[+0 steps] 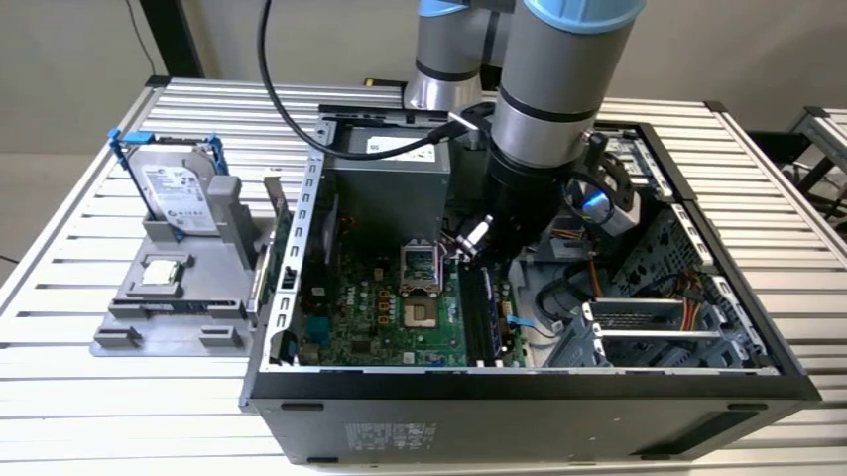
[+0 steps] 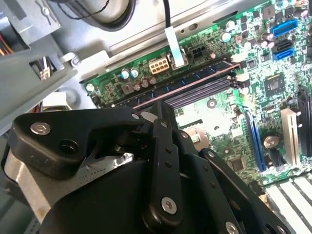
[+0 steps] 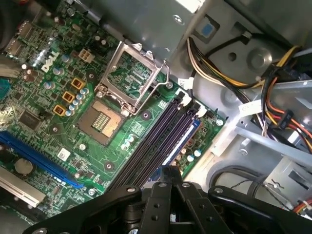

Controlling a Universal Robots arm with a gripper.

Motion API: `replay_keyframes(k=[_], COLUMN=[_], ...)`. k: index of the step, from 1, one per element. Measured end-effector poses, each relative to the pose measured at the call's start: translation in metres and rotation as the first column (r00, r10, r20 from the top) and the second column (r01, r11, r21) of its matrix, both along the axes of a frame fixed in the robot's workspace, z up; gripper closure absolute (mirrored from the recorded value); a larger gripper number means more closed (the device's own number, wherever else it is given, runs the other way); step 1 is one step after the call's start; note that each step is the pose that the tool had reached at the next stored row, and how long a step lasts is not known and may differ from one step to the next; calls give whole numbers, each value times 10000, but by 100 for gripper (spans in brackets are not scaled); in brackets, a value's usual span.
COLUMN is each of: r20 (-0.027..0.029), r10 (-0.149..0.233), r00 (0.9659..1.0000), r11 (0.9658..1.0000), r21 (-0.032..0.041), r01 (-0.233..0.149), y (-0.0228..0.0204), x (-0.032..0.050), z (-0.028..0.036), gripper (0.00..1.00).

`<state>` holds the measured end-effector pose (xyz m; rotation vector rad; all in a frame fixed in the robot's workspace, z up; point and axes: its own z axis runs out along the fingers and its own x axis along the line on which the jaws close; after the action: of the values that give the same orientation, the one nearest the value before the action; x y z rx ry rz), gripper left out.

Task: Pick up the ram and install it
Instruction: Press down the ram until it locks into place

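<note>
Your black linkage gripper point(image 3: 168, 171) sits low inside open black computer case point(image 1: 530, 382), right above black memory slots point(image 3: 161, 136) on green motherboard point(image 1: 384, 317). You see fingers point(image 2: 163, 109) drawn together above long thin dark blue-green ram stick point(image 2: 195, 87), holding nothing. Ram stands on edge, in line with slots, beside open silver processor socket point(image 3: 129, 78). Whether fully seated, you cannot tell. Silver hard drive in blue frame point(image 1: 179, 188) stands on grey fixture point(image 1: 166, 307) at exterior view's left, outside case.
</note>
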<state>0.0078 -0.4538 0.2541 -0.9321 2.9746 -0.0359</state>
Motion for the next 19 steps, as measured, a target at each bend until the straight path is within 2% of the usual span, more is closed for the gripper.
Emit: replay_keyframes(k=[5, 10, 15, 17, 19], r20=[-1, -2, 1, 2, 2], r10=[576, 1264, 2003, 2345, 2703], r00=[9983, 9920, 9797, 9721, 9628], r11=[9983, 9920, 9797, 9721, 9628], r21=[0, 0, -2, 0, 0], r01=[-576, -1264, -2003, -2345, -2703], y=[0, 0, -1, 0, 0], x=[-14, -18, -20, -20, -20], z=[-9, -19, -28, -30, -32], gripper=[100, 100, 100, 100, 100])
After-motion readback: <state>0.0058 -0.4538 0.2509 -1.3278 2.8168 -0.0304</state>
